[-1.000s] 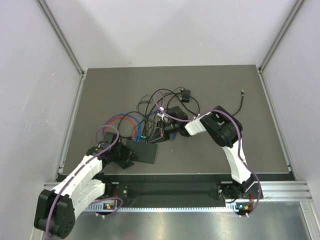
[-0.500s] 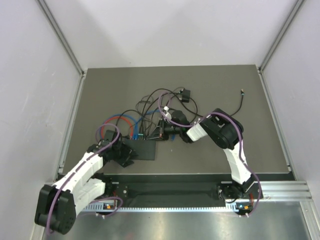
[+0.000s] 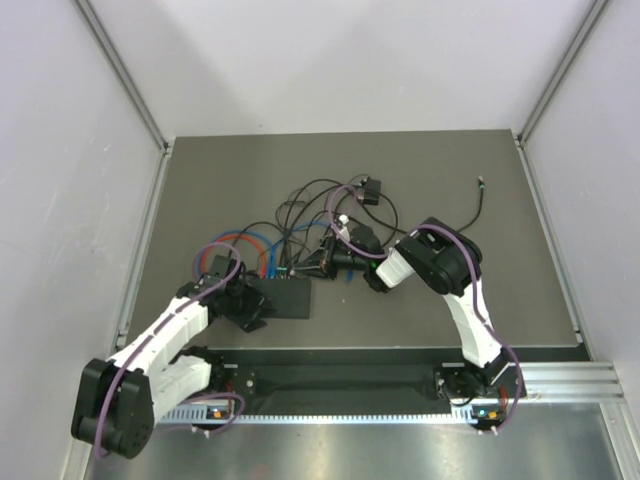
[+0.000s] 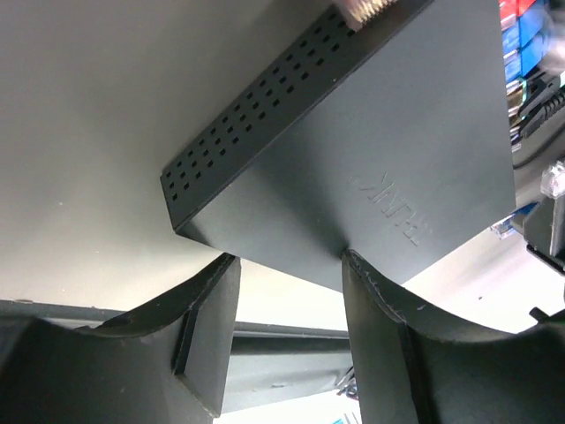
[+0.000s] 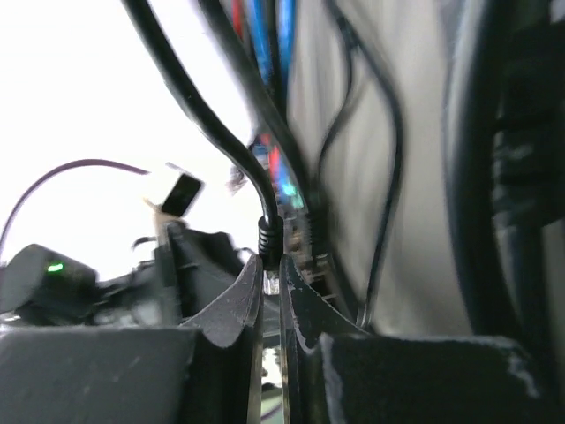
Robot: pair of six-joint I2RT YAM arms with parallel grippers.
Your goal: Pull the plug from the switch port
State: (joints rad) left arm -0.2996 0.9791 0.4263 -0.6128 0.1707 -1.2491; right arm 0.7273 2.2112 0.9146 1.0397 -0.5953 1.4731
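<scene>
Grey mat [image 3: 450, 180]: plug pinched, already out

Left gripper [image 4: 287, 265] braces the switch [image 3: 283, 297] at its near-left corner; the box has just swung squarer. Right gripper [image 5: 271, 269] is clamped thin on the plug [image 5: 267, 235] by the switch port [image 3: 290, 276] on the far edge; already unplugged, so pulling is done

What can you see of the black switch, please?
The switch is a flat, thin, matte-black box, plastic by its look, lying flat on the table at its near side. One narrow side shows rows of small vent holes; its top bears faint lettering. Blue and red cables plug into its far edge, and by that edge the right gripper is shut on a black plug. The left gripper's fingertips meet its near edge; whether they clamp it is unclear.
</scene>
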